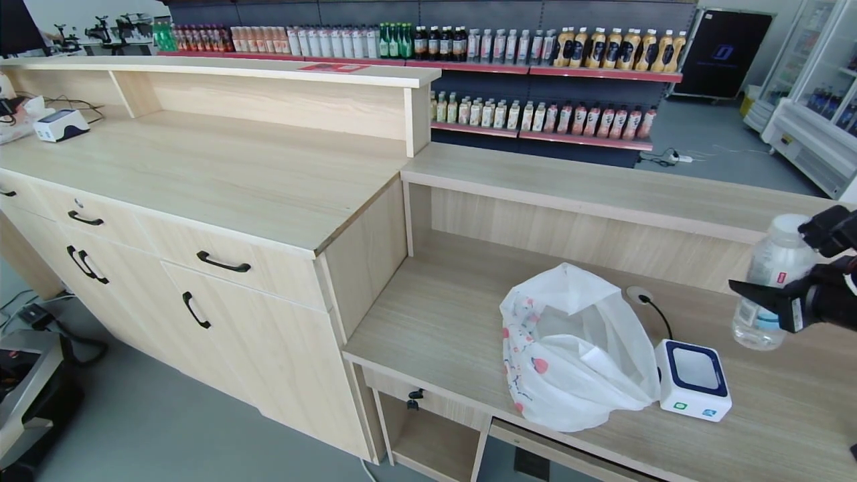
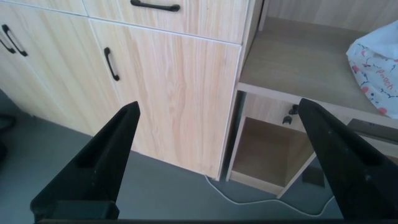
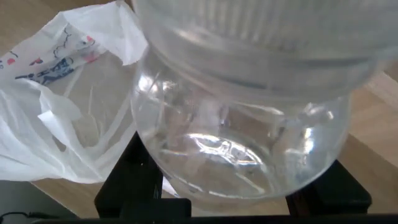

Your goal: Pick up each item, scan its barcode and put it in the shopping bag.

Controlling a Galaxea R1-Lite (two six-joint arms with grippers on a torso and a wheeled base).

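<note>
I count one item in hand: a single clear bottle (image 1: 770, 281) with a white cap. It is held at a slight tilt over the far right of the lower counter (image 1: 442, 314). The right gripper (image 1: 770, 261) is clamped on it, one black finger on each side of the body. I cannot tell whether the base rests on the wood or hangs just above it. In the right wrist view the bottle's (image 3: 242, 149) rounded shoulder sits between the two fingers of the right gripper (image 3: 236, 196), with the bag (image 3: 68, 118) beyond.

There is one shopping bag (image 1: 576, 348), white plastic with a red and blue print. It sits on the lower counter with its mouth open upward. One scanner (image 1: 693, 379), white with a dark blue-framed window, sits right up against the bag on the side nearer the bottle. One black cable (image 1: 659, 311) runs from it to a round hole in the counter. The bottle is well apart from the bag and beyond the scanner.

The left gripper (image 2: 217, 162) is spread wide with nothing between its two fingers, low down in front of the cabinet doors (image 2: 168, 93).

One further small white device (image 1: 60, 124) lies on the higher counter at far left. Two shelves (image 1: 535, 70) of drinks stand behind.
</note>
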